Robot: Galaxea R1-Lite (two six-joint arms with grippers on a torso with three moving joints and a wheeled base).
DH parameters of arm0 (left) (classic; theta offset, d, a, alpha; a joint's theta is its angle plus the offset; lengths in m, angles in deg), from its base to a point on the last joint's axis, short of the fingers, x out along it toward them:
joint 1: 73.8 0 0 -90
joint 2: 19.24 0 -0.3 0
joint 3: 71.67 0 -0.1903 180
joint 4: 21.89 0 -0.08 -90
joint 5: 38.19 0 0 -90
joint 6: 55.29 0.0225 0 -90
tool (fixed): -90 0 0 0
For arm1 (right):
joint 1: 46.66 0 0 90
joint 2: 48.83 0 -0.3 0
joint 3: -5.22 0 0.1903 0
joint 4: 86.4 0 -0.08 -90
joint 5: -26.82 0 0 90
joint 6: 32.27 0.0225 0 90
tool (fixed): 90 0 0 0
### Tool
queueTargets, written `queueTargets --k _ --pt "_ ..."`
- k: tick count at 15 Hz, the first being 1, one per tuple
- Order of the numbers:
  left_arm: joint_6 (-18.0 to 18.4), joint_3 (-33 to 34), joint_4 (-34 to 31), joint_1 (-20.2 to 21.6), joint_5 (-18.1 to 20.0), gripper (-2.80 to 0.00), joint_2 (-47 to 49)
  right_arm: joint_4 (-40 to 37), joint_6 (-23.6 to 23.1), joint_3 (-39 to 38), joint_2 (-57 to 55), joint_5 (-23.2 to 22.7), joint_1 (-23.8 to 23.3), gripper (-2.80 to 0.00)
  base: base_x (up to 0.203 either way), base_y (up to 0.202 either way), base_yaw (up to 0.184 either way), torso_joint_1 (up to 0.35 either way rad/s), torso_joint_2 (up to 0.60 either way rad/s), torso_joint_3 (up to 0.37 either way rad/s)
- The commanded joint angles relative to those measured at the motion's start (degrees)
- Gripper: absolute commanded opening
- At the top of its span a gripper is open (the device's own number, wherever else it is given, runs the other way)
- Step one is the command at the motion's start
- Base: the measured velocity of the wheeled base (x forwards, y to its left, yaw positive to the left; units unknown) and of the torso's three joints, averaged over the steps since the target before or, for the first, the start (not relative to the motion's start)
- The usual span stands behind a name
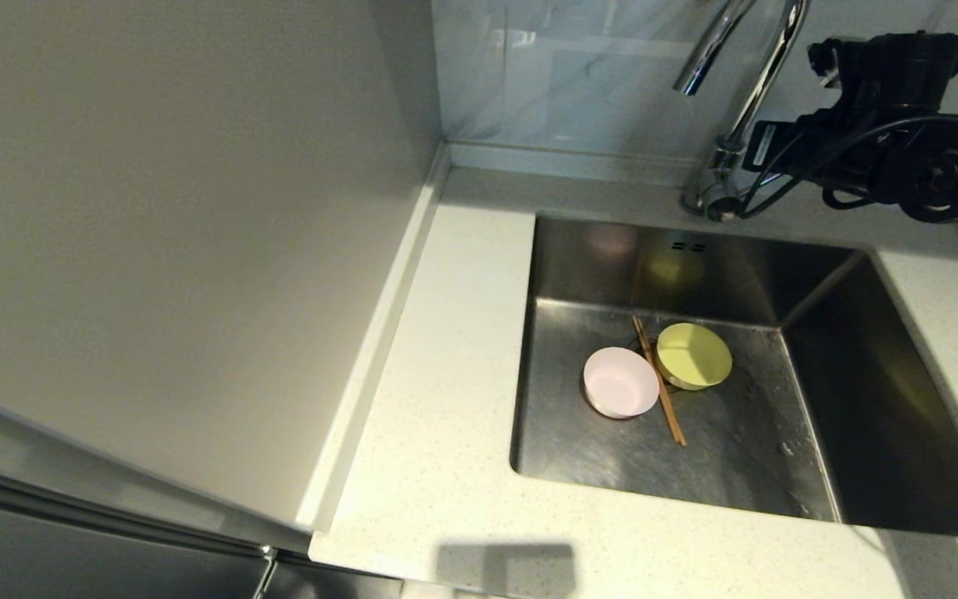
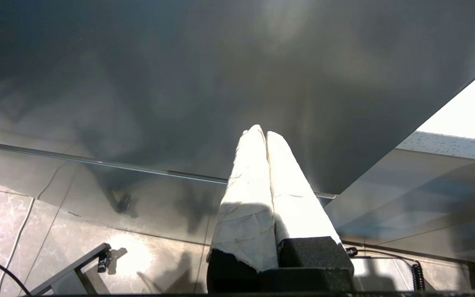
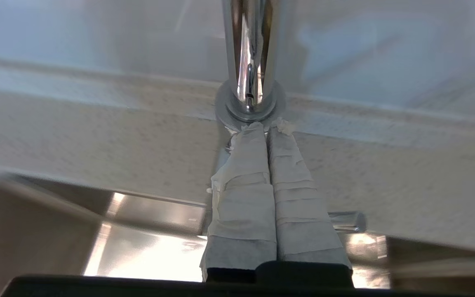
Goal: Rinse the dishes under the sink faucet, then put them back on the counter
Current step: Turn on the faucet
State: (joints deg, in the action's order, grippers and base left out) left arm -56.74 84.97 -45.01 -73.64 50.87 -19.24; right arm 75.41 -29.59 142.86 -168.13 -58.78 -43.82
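Right gripper (image 3: pixel 267 130): taped fingers pressed together, holding nothing, tips at the base of the sink faucet (image 3: pixel 249 53). Lever handle (image 3: pixel 344 221) lies crosswise beneath the fingers. Left gripper (image 2: pixel 261 134) together, parked off the surface. Dishes sit in the sink (image 1: pixel 903 433), below and left.

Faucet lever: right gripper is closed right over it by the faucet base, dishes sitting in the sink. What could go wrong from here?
1. The right gripper is shut above the thin lever; it may slip off or push it too far.
2. The spout seems to end nearer the back wall than the yellow bowl, pink dish and chopsticks, so water may miss them.
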Motion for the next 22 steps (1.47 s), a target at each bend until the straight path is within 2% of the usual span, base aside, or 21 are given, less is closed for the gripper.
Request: queueTargets --k 1,6,11,13,19,22 --pt "-0.04 0.00 0.02 0.02 -0.03 -2.80 -0.18 0.09 -2.20 -0.02 -0.31 0.08 -0.01 -2.80 0.000 0.000 0.000 0.000 0.00 0.000" --pt "-0.04 0.00 0.02 0.02 -0.03 -2.80 -0.18 -0.40 -7.64 -0.10 0.38 1.97 -0.29 -2.80 0.000 0.000 0.000 0.000 0.00 0.000" --pt "-0.04 0.00 0.02 0.02 -0.03 -2.80 -0.18 -4.33 -9.37 -0.10 0.89 4.73 -0.29 -2.80 0.000 0.000 0.000 0.000 0.00 0.000" --pt "-0.04 0.00 0.02 0.02 -0.03 -2.80 -0.18 -5.96 -11.67 -0.10 0.60 6.08 -0.21 -2.80 0.000 0.000 0.000 0.000 0.00 0.000" --pt "-0.04 0.00 0.02 0.02 -0.03 -2.80 -0.18 -6.46 -12.02 0.33 -0.32 6.94 0.07 -2.80 0.000 0.000 0.000 0.000 0.00 0.000" --pt "-0.04 0.00 0.02 0.02 -0.03 -2.80 -0.18 -8.89 -14.10 0.33 0.03 6.92 0.06 -2.80 0.000 0.000 0.000 0.000 0.00 0.000"
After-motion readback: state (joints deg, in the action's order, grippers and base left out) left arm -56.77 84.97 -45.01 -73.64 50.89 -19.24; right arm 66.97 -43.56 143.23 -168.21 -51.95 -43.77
